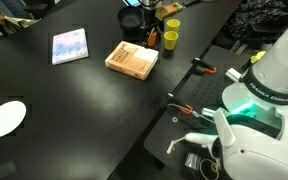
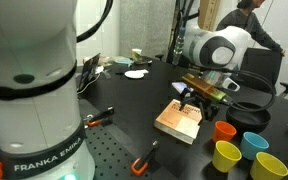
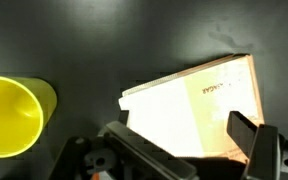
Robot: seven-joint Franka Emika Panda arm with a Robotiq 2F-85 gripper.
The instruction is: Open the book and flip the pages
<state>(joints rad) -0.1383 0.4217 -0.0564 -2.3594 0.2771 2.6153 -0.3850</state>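
The book (image 1: 132,58) has a tan-orange cover and pale page edges. It lies flat and looks closed on the black table in both exterior views (image 2: 180,120). My gripper (image 2: 198,95) hovers just above its far end, open, with nothing between the fingers. In the wrist view the book (image 3: 199,95) fills the middle, very bright, its cover lettering visible. My gripper (image 3: 189,145) shows there as two dark fingers spread apart at the lower edge, over the book's near side. No inside pages show.
A yellow cup (image 3: 14,115) stands close beside the book. Several cups (image 1: 170,38) cluster near it, also in an exterior view (image 2: 227,155). A thin blue-pink booklet (image 1: 69,45) and a white plate (image 1: 4,118) lie farther off. Orange-handled tools (image 2: 144,158) lie near the robot base.
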